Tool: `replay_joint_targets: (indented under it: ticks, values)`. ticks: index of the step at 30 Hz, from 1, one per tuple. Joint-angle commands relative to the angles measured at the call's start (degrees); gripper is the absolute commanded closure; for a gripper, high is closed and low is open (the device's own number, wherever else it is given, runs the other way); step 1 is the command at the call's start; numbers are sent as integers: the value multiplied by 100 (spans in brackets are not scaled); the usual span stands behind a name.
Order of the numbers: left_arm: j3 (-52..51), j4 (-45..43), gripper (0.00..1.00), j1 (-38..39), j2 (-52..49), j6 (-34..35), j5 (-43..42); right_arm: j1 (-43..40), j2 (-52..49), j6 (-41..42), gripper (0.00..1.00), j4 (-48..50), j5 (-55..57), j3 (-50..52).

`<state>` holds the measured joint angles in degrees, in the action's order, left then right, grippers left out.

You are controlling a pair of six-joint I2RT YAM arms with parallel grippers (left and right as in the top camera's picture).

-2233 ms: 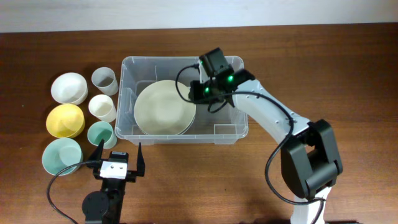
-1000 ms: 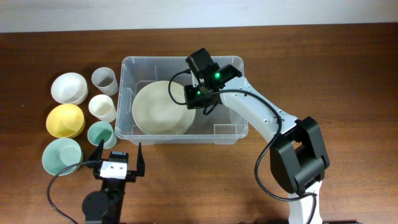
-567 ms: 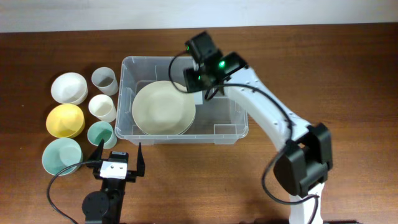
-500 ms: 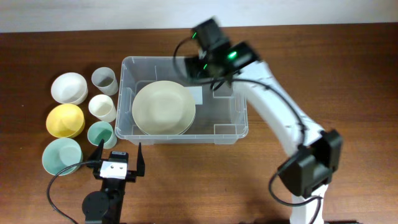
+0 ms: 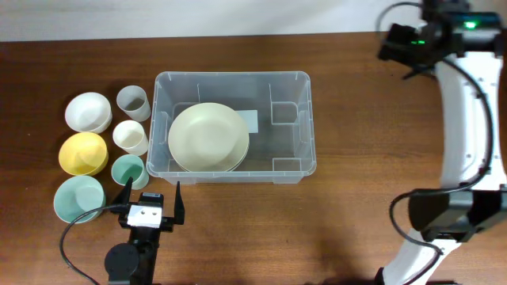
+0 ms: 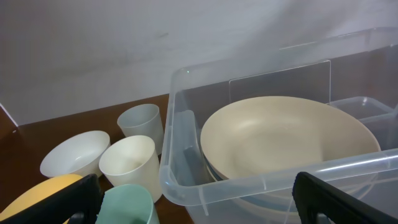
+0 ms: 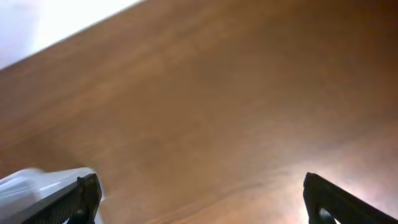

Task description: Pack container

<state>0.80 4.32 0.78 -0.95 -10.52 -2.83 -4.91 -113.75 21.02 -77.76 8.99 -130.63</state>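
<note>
I've got the large clear rectangular plastic container (image 5: 234, 76) sitting left of centre on the brown wooden table (image 5: 372, 142). A round cream plate (image 5: 208, 136) lies in its left part, its edge close against the left wall, with bare bin floor to the plate's right. My right gripper (image 7: 202, 193) hangs over bare wood near the table's far right corner, well apart from the container, fingers spread wide with nothing between them. My left gripper (image 5: 152, 195) sits just off the container's near rim, also spread wide and empty. It's tight on the left: a white cup (image 5: 130, 136) and a small teal cup (image 5: 127, 170) stand just beside the wall, and a yellow bowl (image 5: 82, 153) sits beyond them.
</note>
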Motion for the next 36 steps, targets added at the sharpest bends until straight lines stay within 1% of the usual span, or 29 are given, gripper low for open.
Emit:
replay_joint_targets:
  ticks: [1, 6, 13, 31, 34, 36]
  values:
    - [-26, 9, 0, -31, 28, -72, -44, -452, -2, 114, 1, 35, -232, 387]
    - [-26, 9, 0, -31, 28, -72, -42, -966, -9, 114, 1, 494, -240, 1154]
    - [-26, 9, 0, -31, 28, -72, -42, -1126, -9, 114, 1, 702, -238, 1582]
    - [-26, 4, 0, -31, 28, -72, -44, -1126, -9, 111, 1, 817, -409, 1598]
    - [-26, -262, 0, -33, 28, -90, 24, -1126, -9, 111, 1, 817, -409, 1598]
    - [-26, -640, 0, -31, 28, -74, 0, -1126, -9, 111, 1, 817, -409, 1598]
